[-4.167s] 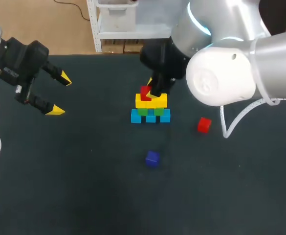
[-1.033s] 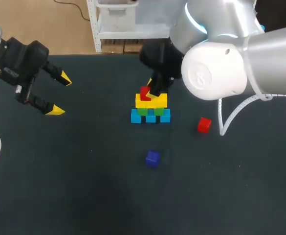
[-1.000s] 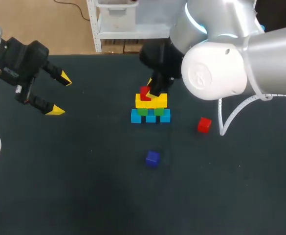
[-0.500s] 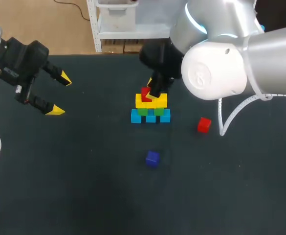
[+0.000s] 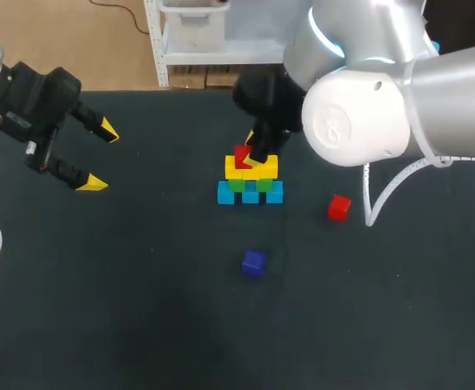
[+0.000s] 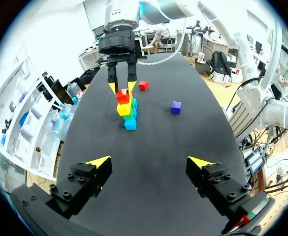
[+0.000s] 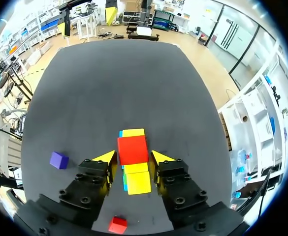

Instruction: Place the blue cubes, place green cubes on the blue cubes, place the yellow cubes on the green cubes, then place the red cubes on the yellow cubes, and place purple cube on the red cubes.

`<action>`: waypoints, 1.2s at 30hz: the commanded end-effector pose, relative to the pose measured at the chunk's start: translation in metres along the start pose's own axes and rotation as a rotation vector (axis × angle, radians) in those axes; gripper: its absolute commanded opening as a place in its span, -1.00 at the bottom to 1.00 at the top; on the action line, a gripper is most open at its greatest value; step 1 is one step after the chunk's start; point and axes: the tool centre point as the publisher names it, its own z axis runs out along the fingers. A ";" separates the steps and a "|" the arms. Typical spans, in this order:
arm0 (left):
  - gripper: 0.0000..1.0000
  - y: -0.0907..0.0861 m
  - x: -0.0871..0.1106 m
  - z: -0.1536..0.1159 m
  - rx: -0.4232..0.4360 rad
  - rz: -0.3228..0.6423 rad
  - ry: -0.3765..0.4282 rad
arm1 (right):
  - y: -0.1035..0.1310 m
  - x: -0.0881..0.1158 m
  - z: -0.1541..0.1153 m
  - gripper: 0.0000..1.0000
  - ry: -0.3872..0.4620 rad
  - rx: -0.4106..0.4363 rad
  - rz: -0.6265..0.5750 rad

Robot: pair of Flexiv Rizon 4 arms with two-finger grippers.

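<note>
The right claw (image 7: 134, 158) hangs over a pyramid of cubes in the upper middle of the head frame, set around a red cube (image 5: 240, 154) on the left side of the yellow cubes (image 5: 265, 167). The pictures do not show whether the claw is clamping that cube or has let it go. Beneath the yellow layer are the green cubes (image 5: 236, 185), and beneath those a row of blue cubes (image 5: 226, 193) on the dark counter (image 5: 140, 309).

The step in hand looks to be seating the first red cube, which puts the build past its halfway mark.

A second red cube (image 5: 338, 207) lies alone just right of the stack. The purple cube (image 5: 253, 262) waits near the middle of the frame, below the stack.

The left claw (image 5: 99, 157) hovers at the upper left, spread wide and empty, well apart from the pile.

The next move likely calls for a straight lift clear of the red cube without nudging the layers under it. Then comes a reach to the loose red cube, to set it beside the first.
</note>
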 end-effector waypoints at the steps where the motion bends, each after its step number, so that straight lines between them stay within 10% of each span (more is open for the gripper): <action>1: 1.00 0.000 0.001 0.000 -0.002 0.003 -0.003 | -0.002 -0.002 0.002 -0.15 -0.003 -0.005 -0.002; 36: 1.00 0.000 0.001 0.000 -0.002 0.003 -0.003 | -0.005 -0.006 0.000 -0.15 -0.004 -0.005 -0.010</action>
